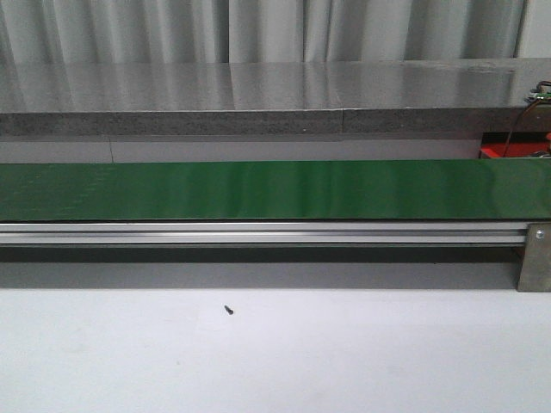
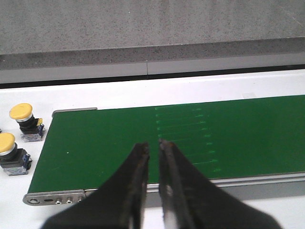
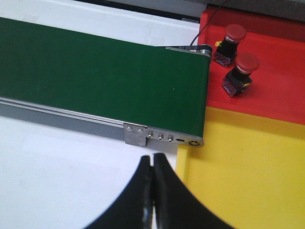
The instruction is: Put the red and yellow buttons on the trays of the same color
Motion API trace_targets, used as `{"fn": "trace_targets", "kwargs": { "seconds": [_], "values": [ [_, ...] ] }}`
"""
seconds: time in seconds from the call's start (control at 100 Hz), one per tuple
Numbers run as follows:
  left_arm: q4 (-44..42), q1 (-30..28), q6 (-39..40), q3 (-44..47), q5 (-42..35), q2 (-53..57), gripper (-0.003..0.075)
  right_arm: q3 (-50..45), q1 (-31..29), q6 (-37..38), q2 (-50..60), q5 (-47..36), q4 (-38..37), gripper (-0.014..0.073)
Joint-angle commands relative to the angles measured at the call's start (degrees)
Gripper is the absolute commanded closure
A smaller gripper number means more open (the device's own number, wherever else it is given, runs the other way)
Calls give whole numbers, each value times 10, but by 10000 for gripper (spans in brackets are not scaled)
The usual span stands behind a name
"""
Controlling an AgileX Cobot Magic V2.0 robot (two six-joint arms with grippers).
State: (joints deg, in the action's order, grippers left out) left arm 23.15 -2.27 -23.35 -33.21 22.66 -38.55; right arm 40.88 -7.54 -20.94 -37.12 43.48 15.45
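The left gripper (image 2: 153, 145) hangs over one end of the green conveyor belt (image 2: 190, 138), its fingers drawn almost together with only a thin gap between them and nothing held. Off to one side of it, past the belt's end, two yellow buttons (image 2: 21, 112) stand on the white table (image 2: 119, 95), well apart from the fingertips; they seem to wait there to be fed onto the belt.

The right gripper (image 3: 152, 160) hovers just off the other end of the belt, near the metal end bracket (image 3: 162, 137), its fingers pressed together and empty. Right beside it lies the yellow tray (image 3: 248, 171), bare in the part that shows, and beyond that the red tray (image 3: 276, 90), where two red buttons (image 3: 247, 63) already stand on their bases. This arm is posted where buttons would arrive, with both trays within short reach.

The front view shows only the bare belt and a small dark speck on the table, possibly a screw, too small to tell.

By these views the red share looks done and the yellow buttons remain.
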Motion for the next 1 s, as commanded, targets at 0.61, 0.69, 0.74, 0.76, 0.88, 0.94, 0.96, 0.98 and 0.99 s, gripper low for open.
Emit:
{"fn": "trace_targets", "kwargs": {
  "seconds": [0.61, 0.69, 0.74, 0.76, 0.88, 0.94, 0.96, 0.98, 0.99],
  "values": [
    [-17, -131, 44, -131, -40, -83, 101, 12, -1, -2, 2, -31, 11, 662],
    [-69, -145, 93, -170, -40, -115, 101, 12, -1, -2, 2, -31, 11, 662],
    [-110, -152, 132, -194, -32, -145, 101, 12, -1, -2, 2, -31, 11, 662],
    [-119, -155, 140, -205, -25, -153, 101, 12, -1, -2, 2, -31, 11, 662],
    [-165, -189, 167, -277, 56, -236, 101, 12, -1, -2, 2, -31, 11, 662],
    [-180, -212, 167, -314, 108, -275, 101, 12, -1, -2, 2, -31, 11, 662],
    [-185, -221, 167, -322, 126, -289, 101, 12, -1, -2, 2, -31, 11, 662],
    [-191, -231, 168, -334, 144, -304, 101, 12, -1, -2, 2, -31, 11, 662],
    [-197, -240, 169, -344, 159, -318, 101, 12, -1, -2, 2, -31, 11, 662]
  ]
}}
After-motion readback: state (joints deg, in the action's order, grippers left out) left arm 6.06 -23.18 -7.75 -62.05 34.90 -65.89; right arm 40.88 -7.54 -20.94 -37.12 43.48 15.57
